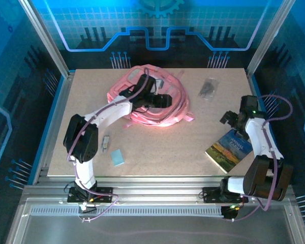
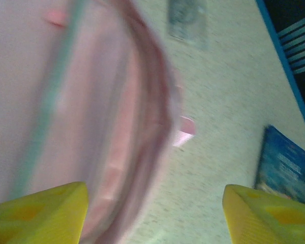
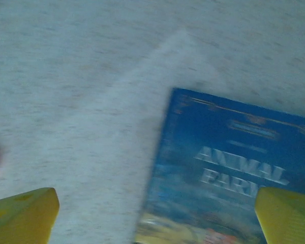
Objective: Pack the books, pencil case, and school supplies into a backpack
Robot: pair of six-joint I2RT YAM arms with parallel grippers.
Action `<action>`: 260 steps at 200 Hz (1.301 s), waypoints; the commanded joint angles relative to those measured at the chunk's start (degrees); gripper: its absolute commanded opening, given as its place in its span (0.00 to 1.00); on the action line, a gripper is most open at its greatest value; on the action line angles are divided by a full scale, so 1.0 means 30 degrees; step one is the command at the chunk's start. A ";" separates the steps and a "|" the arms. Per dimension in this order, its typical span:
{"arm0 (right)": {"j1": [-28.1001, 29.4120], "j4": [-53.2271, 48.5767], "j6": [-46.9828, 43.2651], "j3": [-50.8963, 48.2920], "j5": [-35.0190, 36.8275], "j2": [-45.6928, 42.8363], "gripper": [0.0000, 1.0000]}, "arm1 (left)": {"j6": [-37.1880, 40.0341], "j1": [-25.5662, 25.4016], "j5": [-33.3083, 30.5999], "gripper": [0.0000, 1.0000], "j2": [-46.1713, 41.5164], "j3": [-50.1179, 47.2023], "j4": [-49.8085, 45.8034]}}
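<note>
1. The backpack (image 1: 165,116) is big, pink and soft. It lies flat on the table (image 1: 157,147) in the upper middle of the top picture, and its pink straps (image 1: 185,118) loop round its edge. In the left wrist picture the backpack (image 2: 117,127) is a blurry pink shape on the left side.
2. The book (image 1: 229,150) is thin. It is blue at the top and green and yellow like a field at the bottom. In the right wrist picture we can read "ANIMAL FARM" on the book (image 3: 234,168). It lies flat in the lower right of the top picture, just beside the right arm.
3. The pale blue rectangle (image 1: 117,156) is small and flat. It lies in the lower left, near the left arm. A little grey thing (image 1: 105,143) lies just beside it, and it is too small for us to tell what it is.
4. The dark grey packet (image 1: 208,89) lies to the upper right of the backpack, apart from it.
5. The left hand (image 1: 165,100) is over the backpack. Its yellow fingers (image 2: 38,213) are wide apart and not closed on anything.
6. The right hand (image 1: 227,119) is over the table, near the book's upper corner. Its fingers (image 3: 23,216) are wide apart too, with nothing between them.
7. We count one backpack, one book, one blue rectangle, one dark packet, one little grey thing and two hands.
</note>
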 commanded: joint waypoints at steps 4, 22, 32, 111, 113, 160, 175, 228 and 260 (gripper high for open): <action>-0.1317 -0.0697 0.1056 -0.1181 0.1864 -0.0940 1.00 | -0.1551 -0.1831 0.1532 0.71 0.0027 -0.0630 0.2817; -0.2176 -0.0381 0.1371 -0.2493 0.2116 -0.1804 1.00 | -0.2557 -0.3148 0.2021 0.71 0.0759 -0.1067 0.4446; -0.2816 -0.0092 0.1424 -0.3129 0.1474 -0.2125 1.00 | -0.3225 -0.3729 0.1954 0.71 0.1047 -0.1577 0.5573; -0.4035 0.3339 0.1402 -0.7423 -0.4048 -0.0951 1.00 | -0.4641 -0.5286 0.2296 0.71 0.3748 -0.1251 0.5693; -0.4004 0.3447 0.1349 -0.7450 -0.4210 -0.0852 1.00 | -0.4558 -0.5295 0.2295 0.71 0.3783 -0.1183 0.5560; -0.1517 0.5103 0.0156 -0.7558 -0.6336 -0.1157 0.97 | -0.3395 -0.5327 0.1652 0.71 0.5335 0.0405 0.3614; -0.1017 0.5572 -0.0093 -0.7423 -0.6777 -0.1065 0.95 | -0.3132 -0.5328 0.1449 0.71 0.6079 0.1327 0.2869; 0.0147 0.6306 -0.1265 -0.6675 -0.8684 -0.0937 0.84 | -0.3452 -0.5358 0.1518 0.71 0.7662 0.3071 0.1937; 0.0709 0.7023 -0.1227 -0.6421 -0.9644 -0.0785 0.68 | -0.3519 -0.5415 0.1562 0.70 0.7981 0.3189 0.1747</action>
